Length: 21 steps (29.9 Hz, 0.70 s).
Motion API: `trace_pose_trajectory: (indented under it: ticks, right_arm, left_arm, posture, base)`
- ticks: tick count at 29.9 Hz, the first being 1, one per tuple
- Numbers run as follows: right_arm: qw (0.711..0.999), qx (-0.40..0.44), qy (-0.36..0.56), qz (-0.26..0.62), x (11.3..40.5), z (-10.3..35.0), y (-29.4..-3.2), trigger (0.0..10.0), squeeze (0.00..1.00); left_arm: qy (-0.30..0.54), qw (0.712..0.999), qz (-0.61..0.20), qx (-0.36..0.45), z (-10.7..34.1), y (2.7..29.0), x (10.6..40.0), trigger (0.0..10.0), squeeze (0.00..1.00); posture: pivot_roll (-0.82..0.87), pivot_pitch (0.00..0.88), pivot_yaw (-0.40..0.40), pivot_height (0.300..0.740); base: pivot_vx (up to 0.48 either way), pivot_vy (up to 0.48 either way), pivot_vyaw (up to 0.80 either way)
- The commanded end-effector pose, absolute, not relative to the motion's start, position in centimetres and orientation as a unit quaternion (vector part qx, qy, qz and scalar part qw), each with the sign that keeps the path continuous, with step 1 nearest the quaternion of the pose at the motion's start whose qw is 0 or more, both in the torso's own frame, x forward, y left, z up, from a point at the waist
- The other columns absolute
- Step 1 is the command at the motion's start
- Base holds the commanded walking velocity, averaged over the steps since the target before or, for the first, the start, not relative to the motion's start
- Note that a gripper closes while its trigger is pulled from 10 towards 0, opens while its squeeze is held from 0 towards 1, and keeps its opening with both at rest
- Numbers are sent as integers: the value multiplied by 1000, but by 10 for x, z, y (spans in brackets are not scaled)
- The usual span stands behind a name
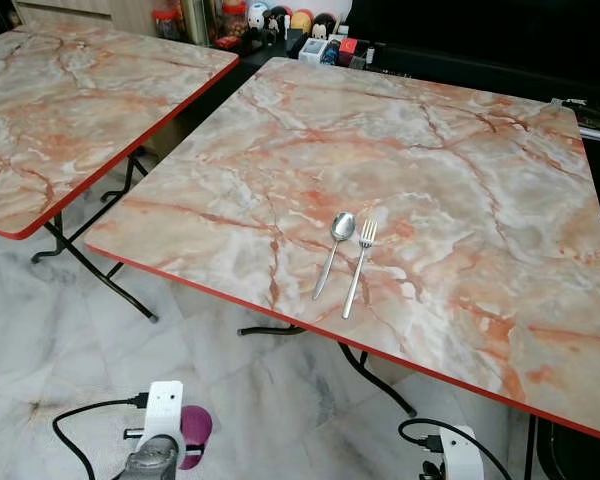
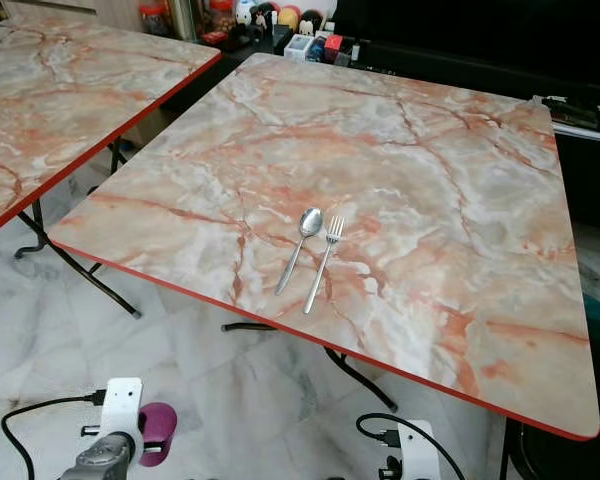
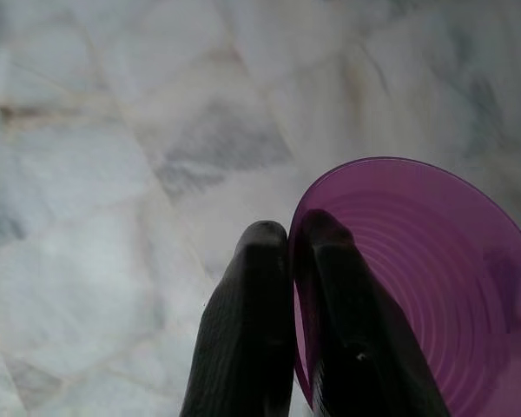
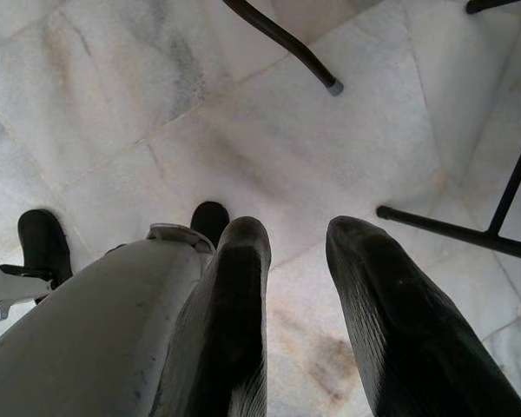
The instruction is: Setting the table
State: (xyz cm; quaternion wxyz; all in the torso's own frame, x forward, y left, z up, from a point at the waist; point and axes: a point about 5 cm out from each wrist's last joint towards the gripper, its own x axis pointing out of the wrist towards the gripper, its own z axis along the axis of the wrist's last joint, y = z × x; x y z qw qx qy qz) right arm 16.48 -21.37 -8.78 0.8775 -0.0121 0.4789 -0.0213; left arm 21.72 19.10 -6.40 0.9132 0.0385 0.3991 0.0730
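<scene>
A silver spoon [image 1: 337,246] and a silver fork [image 1: 361,263] lie side by side on the marble-patterned table [image 1: 460,190], near its front edge. My left gripper [image 3: 288,239] hangs low over the floor, shut on the rim of a purple cup [image 3: 425,278]; the cup [image 1: 195,432] shows beside my left wrist at the bottom of the head views. My right gripper [image 4: 297,239] hangs low on the right with its fingers apart and nothing between them.
A second marble table [image 1: 70,110] stands to the left, with a floor gap between the two. Black folding table legs [image 1: 370,380] stand under the near table's edge. Jars and boxes [image 1: 280,25] crowd the back. My own leg [image 4: 95,321] is close to the right gripper.
</scene>
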Motion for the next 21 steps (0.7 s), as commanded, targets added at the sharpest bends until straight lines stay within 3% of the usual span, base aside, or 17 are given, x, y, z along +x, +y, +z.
trace_pose_trajectory:
  ticks: [1,15,21]
  right_arm:
    - [874,-14,485,-23,160,-90,-216,10000,0]
    - [875,-10,483,-32,160,-89,-216,10000,0]
    - [875,-16,483,-27,161,-89,-216,10000,0]
  left_arm:
    - [407,910,69,42,-67,193,211,10000,0]
    - [417,901,101,57,-71,213,198,10000,0]
    - [418,900,116,46,-71,217,197,10000,0]
  posture:
    - [-89,133,-34,740]
    - [-83,131,-31,740]
    - [-80,124,-25,740]
  base:
    - [0,262,0]
    - [0,480,0]
    - [0,480,-490]
